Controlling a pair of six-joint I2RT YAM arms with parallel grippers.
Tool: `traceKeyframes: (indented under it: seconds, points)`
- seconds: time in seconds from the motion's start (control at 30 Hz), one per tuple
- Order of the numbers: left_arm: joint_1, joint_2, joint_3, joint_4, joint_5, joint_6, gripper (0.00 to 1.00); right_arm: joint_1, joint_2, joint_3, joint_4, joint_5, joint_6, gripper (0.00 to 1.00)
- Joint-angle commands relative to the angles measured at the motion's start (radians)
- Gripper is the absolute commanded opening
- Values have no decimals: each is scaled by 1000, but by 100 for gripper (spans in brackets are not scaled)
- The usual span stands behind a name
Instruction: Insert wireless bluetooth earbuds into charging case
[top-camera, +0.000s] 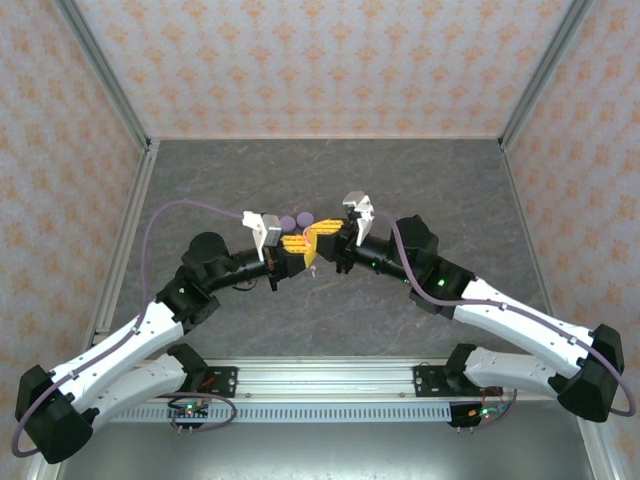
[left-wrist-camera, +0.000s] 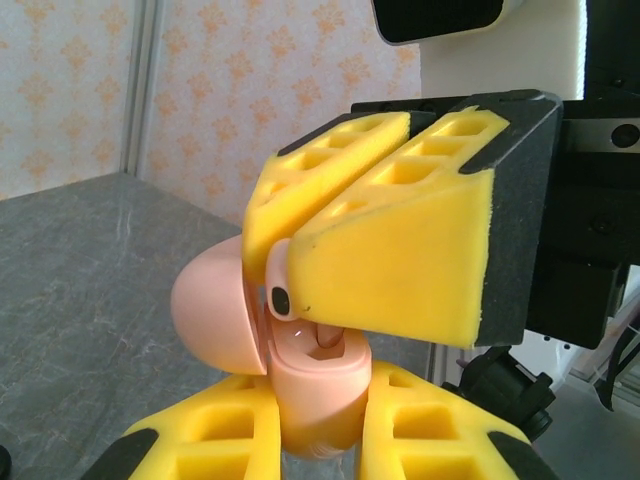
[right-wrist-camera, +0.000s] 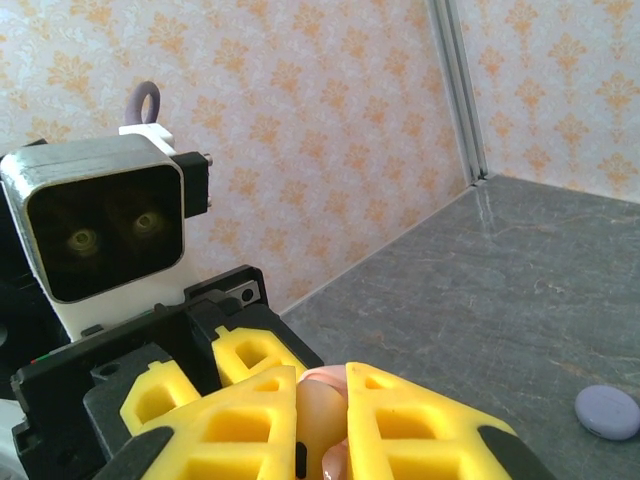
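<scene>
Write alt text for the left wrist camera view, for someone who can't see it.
The right gripper pinches a pinkish-white earbud between yellow foam pads over the mouth of an open pink charging case, which the left gripper clamps from below. The case's lid hangs open to the left; a grey table and patterned wall lie behind.

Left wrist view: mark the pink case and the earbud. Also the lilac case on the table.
pink case (left-wrist-camera: 318, 395), left wrist view, front of its base.
earbud (left-wrist-camera: 276, 272), left wrist view, pale body above its dark spot.
lilac case (right-wrist-camera: 607, 412), right wrist view, centre of its top.
</scene>
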Motion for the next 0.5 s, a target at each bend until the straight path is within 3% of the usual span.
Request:
traceKeyframes:
  seconds: [0.0, 0.27, 0.47]
  points:
    - [-6, -23, 17, 117, 26, -8, 0, 6, -14, -31, 30, -67, 3, 15]
    - [-6, -22, 18, 119, 28, -10, 0, 4, 1, -29, 27, -85, 7, 16]
    - [-6, -23, 20, 110, 29, -2, 0, 0, 13, 0, -6, -89, 17, 23]
